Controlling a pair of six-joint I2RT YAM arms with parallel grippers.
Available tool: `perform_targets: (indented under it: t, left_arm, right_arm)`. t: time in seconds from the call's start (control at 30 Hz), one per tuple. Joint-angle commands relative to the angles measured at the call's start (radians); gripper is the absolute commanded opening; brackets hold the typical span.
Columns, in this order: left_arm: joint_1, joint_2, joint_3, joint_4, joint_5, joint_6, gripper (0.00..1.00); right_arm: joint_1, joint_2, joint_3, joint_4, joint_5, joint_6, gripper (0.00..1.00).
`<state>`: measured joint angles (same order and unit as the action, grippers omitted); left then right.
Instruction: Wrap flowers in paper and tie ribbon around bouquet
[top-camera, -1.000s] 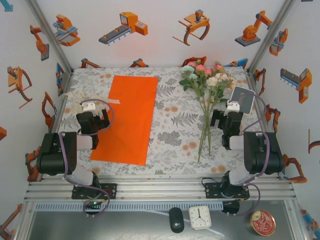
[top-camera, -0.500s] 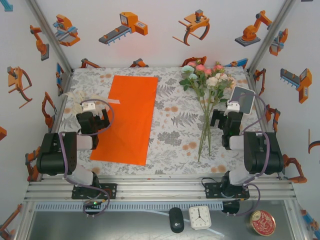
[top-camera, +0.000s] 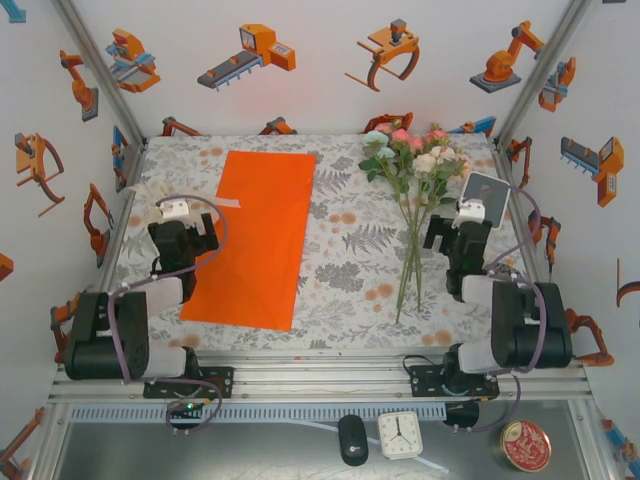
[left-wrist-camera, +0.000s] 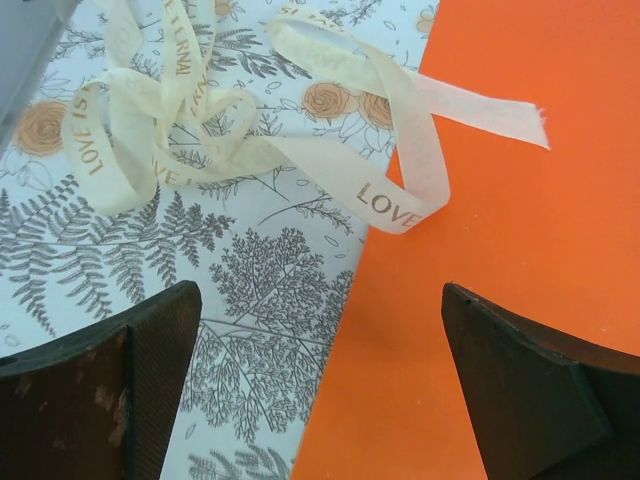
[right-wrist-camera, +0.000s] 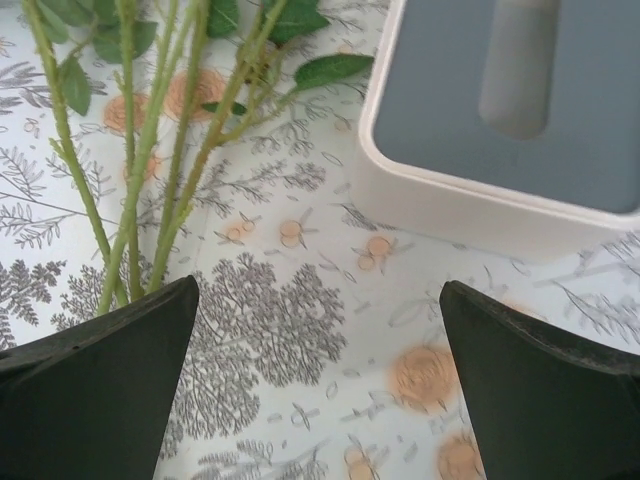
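Flowers (top-camera: 412, 195) lie loose on the floral-printed table cover (top-camera: 350, 250), right of centre, with the blooms toward the far edge and the stems toward the near edge. Orange paper (top-camera: 258, 240) lies flat, left of centre. Cream ribbon (left-wrist-camera: 385, 200), printed "LOVE", is tangled beside the paper's left edge, with one end resting on the paper. White-rimmed tissue box (right-wrist-camera: 450, 210) sits right of the stems; contents cannot be told. Left gripper (left-wrist-camera: 315, 335) is over the paper's edge, jaws wide apart, holding nothing. Right gripper (right-wrist-camera: 320, 310) is between the stems and the tissue box, jaws likewise apart.
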<state>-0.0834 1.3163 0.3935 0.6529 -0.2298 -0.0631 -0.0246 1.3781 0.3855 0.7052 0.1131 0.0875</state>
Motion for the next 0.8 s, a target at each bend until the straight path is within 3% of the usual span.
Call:
perform_targets:
  t: [0.0, 0.1, 0.17, 0.3, 0.47, 0.63, 0.77]
  left_arm:
    - [-0.044, -0.175, 0.078, -0.26, -0.113, -0.117, 0.97]
    - [-0.054, -0.35, 0.187, -0.573, -0.089, -0.349, 0.97]
    - [-0.054, -0.415, 0.279, -0.76, -0.007, -0.463, 0.97]
    - [-0.055, -0.443, 0.416, -0.983, 0.263, -0.614, 0.97]
    - [-0.06, -0.378, 0.496, -1.174, 0.439, -0.584, 0.98]
    - [-0.061, -0.304, 0.387, -1.086, 0.357, -0.528, 0.95]
    - [-0.055, -0.224, 0.316, -1.016, 0.124, -0.496, 0.94]
  right_arm:
    - [0.004, -0.144, 0.124, -0.33, 0.116, 0.14, 0.97]
    - [0.01, -0.253, 0.277, -0.638, -0.021, 0.311, 0.94]
    - [0.042, -0.265, 0.382, -0.792, -0.132, 0.351, 0.94]
    - [0.257, -0.216, 0.572, -1.012, -0.176, 0.374, 0.94]
    - [0.554, -0.085, 0.676, -1.005, -0.169, 0.464, 0.93]
    - [0.735, 0.107, 0.759, -0.998, -0.056, 0.52, 0.93]
    - [0.796, 0.236, 0.806, -0.962, -0.076, 0.574, 0.92]
